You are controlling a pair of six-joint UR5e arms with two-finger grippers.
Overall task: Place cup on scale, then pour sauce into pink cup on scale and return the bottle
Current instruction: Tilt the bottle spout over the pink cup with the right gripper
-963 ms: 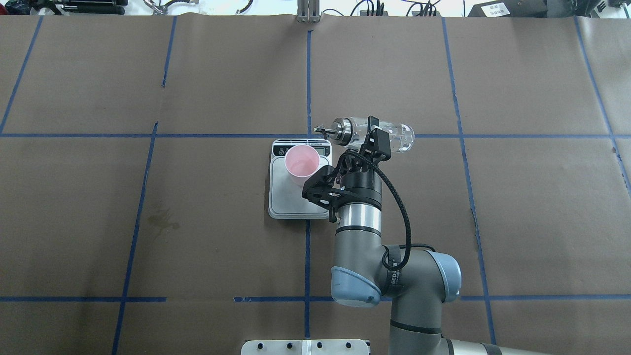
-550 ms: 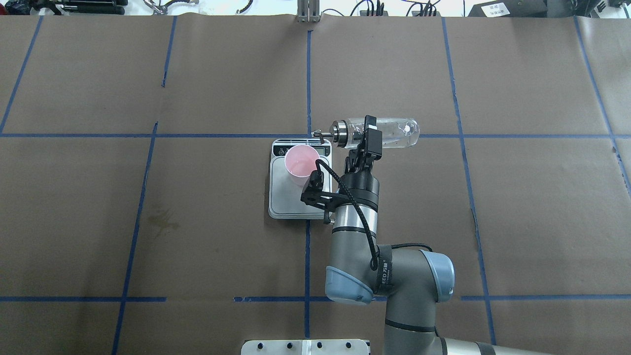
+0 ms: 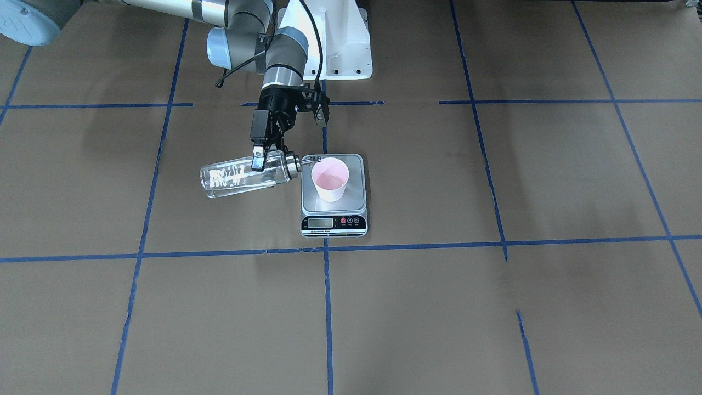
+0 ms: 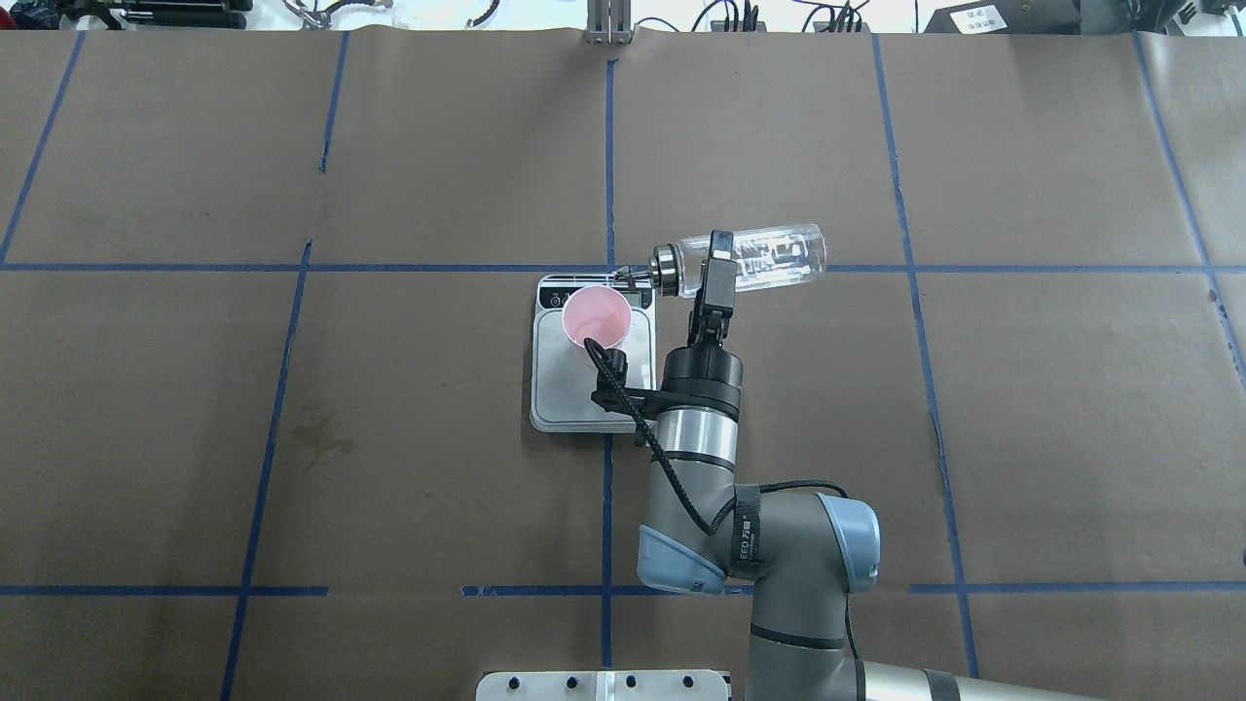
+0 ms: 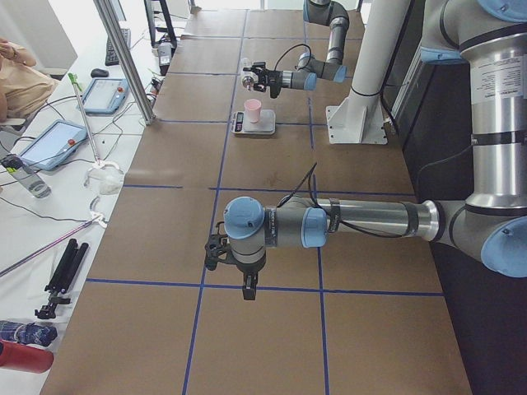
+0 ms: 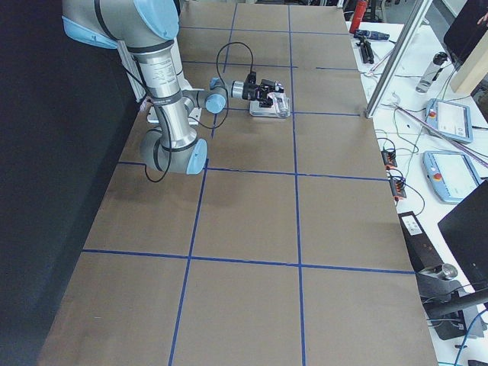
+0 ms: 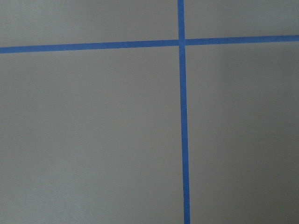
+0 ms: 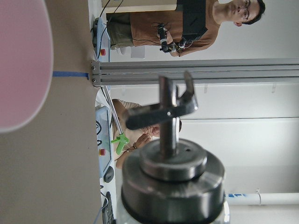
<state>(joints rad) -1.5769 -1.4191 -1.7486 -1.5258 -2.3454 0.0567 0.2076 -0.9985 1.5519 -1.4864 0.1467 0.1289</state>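
The pale pink cup stands upright on the silver scale, at the display end of its platform. My right gripper is shut on the clear glass bottle, near its neck. The bottle lies roughly level, its metal pourer cap pointing at the cup's rim. In the front view the bottle shows white glints and its spout reaches the cup. The right wrist view shows the cap close up and the cup's edge. No stream is visible. My left gripper hangs far from the scale; I cannot tell whether it is open or shut.
Brown paper with blue tape lines covers the table. The scale's display strip faces the operators' side. Tablets, cables and tools lie on side benches, and people are beyond the table's far edge.
My right wrist has rotated, tipping the bottle level with its spout lower and closer to the cup's rim. The wrist's camera mount swung round towards the robot. Cup and scale have not moved.
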